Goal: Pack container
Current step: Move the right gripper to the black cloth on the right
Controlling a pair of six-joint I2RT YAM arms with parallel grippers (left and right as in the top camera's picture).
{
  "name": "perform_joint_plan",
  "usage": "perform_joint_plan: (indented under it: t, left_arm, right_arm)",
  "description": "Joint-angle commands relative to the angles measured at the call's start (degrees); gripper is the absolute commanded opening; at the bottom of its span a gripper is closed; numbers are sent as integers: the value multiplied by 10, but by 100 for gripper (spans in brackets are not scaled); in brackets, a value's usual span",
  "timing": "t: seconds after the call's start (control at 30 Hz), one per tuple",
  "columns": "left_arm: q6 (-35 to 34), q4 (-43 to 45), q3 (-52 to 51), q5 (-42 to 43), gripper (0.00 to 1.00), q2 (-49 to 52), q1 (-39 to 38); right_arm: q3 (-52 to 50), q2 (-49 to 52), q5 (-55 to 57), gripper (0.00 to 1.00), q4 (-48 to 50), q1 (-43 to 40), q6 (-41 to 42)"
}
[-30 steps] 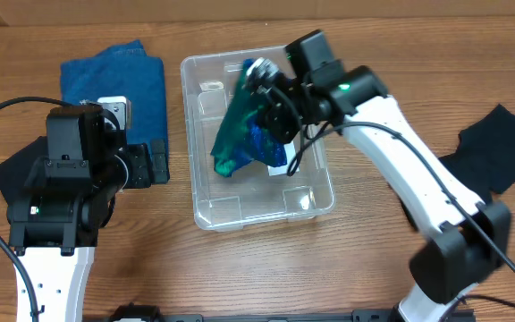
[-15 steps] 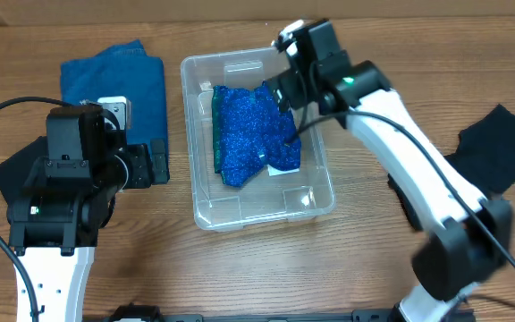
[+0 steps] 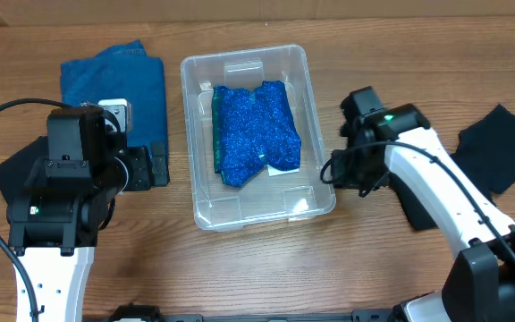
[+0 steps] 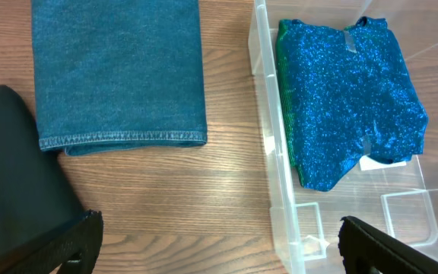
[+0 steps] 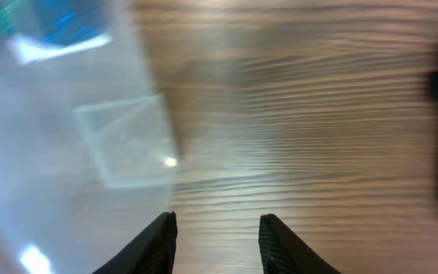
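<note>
**Glitter cloth in container, both tools empty**

The left tool (image 3: pixel 156 165) is open with its fingers spread wide and nothing between them. It is over the wooden surface (image 3: pixel 150 259), left of the clear plastic rectangular container (image 3: pixel 240 207). The right tool (image 5: pixel 213 245) is also open and empty, just right of the container's right wall. The container sits mid-surface. A sparkly blue cloth with a green edge (image 3: pixel 256 130) lies rumpled inside, covering the middle and far part. A black cloth (image 3: pixel 499 143) lies at the right edge. A folded blue denim cloth (image 3: pixel 119 85) lies far left, apart from the container.
</note>
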Motion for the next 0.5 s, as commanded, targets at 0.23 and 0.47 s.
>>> perform_joint_plan:
  t: [0.23, 0.47]
  left_arm:
    - [-4, 3, 13, -2, 100, 0, 5]
    - [-4, 7, 13, -2, 100, 0, 5]
  right_arm:
    - [19, -59, 32, 61, 49, -135, 70]
    - [-16, -197, 26, 93, 44, -451, 162]
